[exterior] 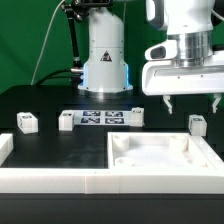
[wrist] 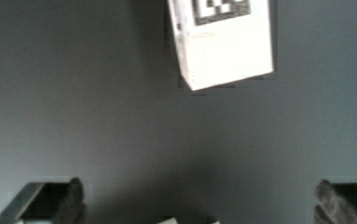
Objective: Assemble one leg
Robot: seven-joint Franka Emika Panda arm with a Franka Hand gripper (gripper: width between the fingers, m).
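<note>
Several small white legs with tags stand on the black table. One leg (exterior: 197, 123) is at the exterior view's right, just behind the big white tray (exterior: 122, 145). My gripper (exterior: 190, 103) hangs open and empty above that leg, without touching it. Other legs stand at the left (exterior: 26, 122), beside the marker board (exterior: 67, 120) and at its right end (exterior: 137, 113). In the wrist view my gripper (wrist: 196, 202) is wide open with dark table between the fingers (wrist: 50, 200). A tagged leg (wrist: 225, 40) lies well beyond the fingertips.
The marker board (exterior: 100, 118) lies flat in the middle of the table. A white raised rim (exterior: 40, 178) runs along the front and front left. The robot base (exterior: 105, 60) stands at the back. A small white corner (wrist: 189, 220) shows at the wrist view's edge.
</note>
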